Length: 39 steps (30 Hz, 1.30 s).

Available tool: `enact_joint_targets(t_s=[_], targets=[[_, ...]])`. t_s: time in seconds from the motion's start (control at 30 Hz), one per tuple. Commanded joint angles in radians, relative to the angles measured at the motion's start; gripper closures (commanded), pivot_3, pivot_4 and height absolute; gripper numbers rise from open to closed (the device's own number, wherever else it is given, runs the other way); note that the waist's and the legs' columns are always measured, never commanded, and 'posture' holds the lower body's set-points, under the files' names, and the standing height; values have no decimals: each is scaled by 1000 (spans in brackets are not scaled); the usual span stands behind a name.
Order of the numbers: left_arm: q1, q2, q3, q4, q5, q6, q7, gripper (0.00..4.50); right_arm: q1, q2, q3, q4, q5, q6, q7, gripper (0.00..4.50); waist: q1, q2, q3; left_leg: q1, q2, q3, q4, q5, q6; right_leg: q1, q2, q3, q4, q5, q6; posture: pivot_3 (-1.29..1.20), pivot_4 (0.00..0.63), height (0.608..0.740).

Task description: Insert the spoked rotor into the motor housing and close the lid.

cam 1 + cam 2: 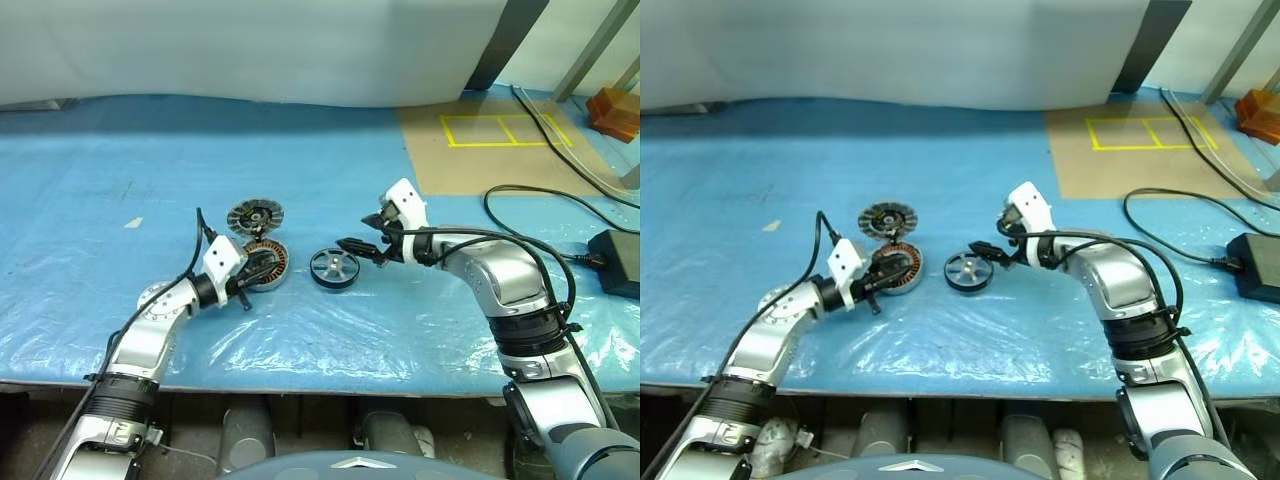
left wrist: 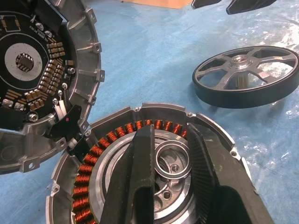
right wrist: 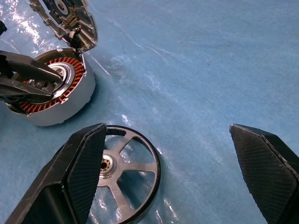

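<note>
Left gripper (image 2: 170,186) is pinching the pale hub of the motor housing (image 1: 267,264), jaws narrow. Right gripper (image 3: 170,177) is hovering wide open over the spoked rotor (image 1: 333,268), lying at the housing's 3 o'clock; the lid (image 1: 255,217) is touching the housing at 12 o'clock

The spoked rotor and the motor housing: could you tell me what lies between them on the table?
Nothing but bare blue sheeting lies between the spoked rotor and the motor housing, as the left eye view shows.
</note>
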Motion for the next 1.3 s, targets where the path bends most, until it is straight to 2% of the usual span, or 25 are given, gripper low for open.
enact_joint_targets(t_s=[0.03,0.37,0.7,1.3], targets=[[-19,5,17,20,7,-19,13,3818,0,-9,-18,-39,19,-2,1,96,0,0,0,0,0,0,0,0,0,0,0,0,0,0,0,0,150,740],[-26,26,42,37,0,-32,9,3818,3,-11,-1,-36,16,-8,8,96,0,0,0,1,0,0,2,0,0,0,0,0,1,0,0,0,150,740],[-13,27,67,-49,-83,42,-20,3818,10,-11,13,-42,15,-10,15,96,1,0,0,0,0,0,2,0,0,0,0,0,0,0,0,0,150,740],[-49,23,44,64,-10,-17,6,3818,17,-13,22,-34,10,-24,22,96,1,0,0,0,0,0,2,0,0,0,0,0,1,0,0,0,150,740]])
